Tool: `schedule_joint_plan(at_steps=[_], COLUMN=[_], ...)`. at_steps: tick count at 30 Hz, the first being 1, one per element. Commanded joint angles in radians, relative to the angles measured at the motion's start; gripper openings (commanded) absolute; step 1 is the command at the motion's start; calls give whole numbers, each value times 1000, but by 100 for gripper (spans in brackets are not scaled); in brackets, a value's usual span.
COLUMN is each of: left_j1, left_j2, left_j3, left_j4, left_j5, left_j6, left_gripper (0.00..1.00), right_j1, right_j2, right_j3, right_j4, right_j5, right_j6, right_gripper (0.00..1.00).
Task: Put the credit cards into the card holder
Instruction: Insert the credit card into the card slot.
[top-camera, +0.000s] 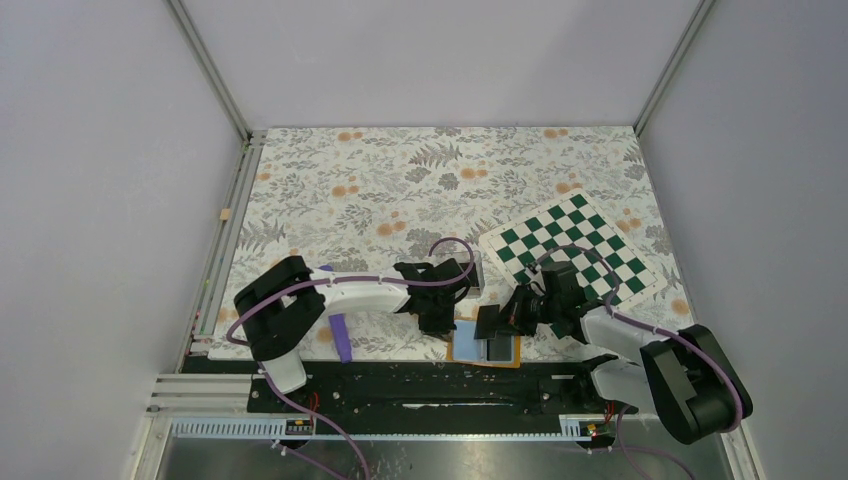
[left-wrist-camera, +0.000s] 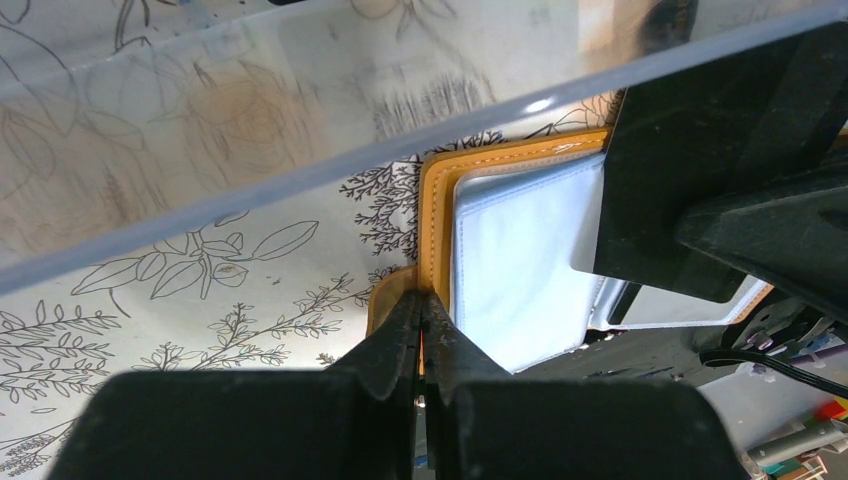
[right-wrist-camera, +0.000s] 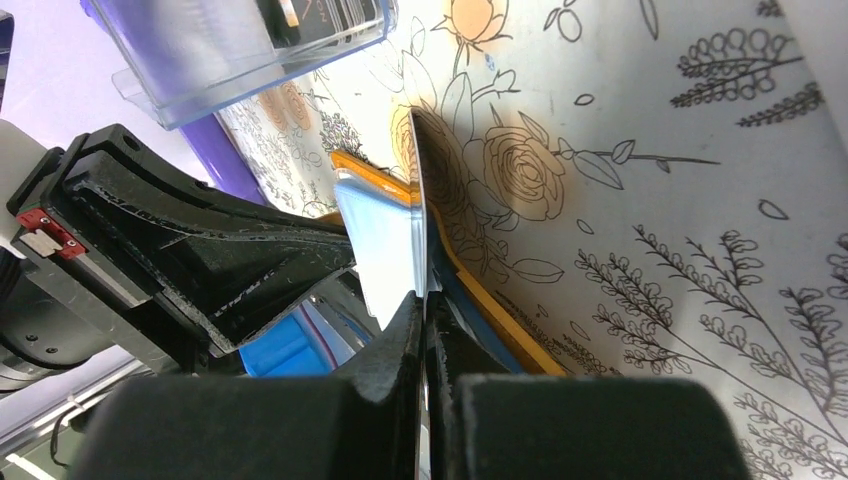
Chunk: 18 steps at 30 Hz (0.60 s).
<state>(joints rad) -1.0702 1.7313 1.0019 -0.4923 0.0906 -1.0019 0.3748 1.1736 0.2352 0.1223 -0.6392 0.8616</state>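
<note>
Dial taken on the top view, 12 o'clock at the far wall.

Floral tablecloth covers the whole work surface. A green-and-white chequered mat lies on it at about 3 o'clock, turned at an angle.

Clear plastic box: it stands just beyond the card holder, towards 12 o'clock. Through its wall I see a dark item with pale lettering, too small for me to read.

Card holder: lying open at 6 o'clock, by the near table edge, between the two arms. The orange cover is down, with stitching along its rim, and the light blue lining faces up.

Left gripper: the jaws are pinched together on the orange rim of the card holder at its 9 o'clock side.

Right gripper: the jaws are clamped tight on a credit card, black and seen edge-on from that wrist. From the left wrist the same card overlaps the 3 o'clock part of the lining. I cannot tell whether its edge is inside a pocket.

In the top view a second dark rectangle sits on the lining towards 4 o'clock. I cannot tell whether it is a card or a shadow.

A small red tag shows on the left gripper's body, with no text legible.
</note>
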Motion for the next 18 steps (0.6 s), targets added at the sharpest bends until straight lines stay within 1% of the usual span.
schedule_joint_plan(at_steps=[1,4,9,12,18], left_j1=[-10,-11,-10,-9,-5], left_j2=[57,64,66,67,77], left_j3=[8,14,17,20,26], left_j4=[6,6,11,17,35], left_j5=[12,16,22,26,42], left_j6=[6,6,2,-1,-10], left_gripper=[0,0,0,0,0], right_j1=[10,10,9,10,21], right_j2=[-5,-8,-19,-16,16], right_j3=[-37,-34,-17,3,13], right_j4=[17,-13,-115,-206,-226], right_j5=[-21,-29,-33,-34,-69], right_j6=[57,59,24,-3,-13], right_gripper=[0,0,0,0,0])
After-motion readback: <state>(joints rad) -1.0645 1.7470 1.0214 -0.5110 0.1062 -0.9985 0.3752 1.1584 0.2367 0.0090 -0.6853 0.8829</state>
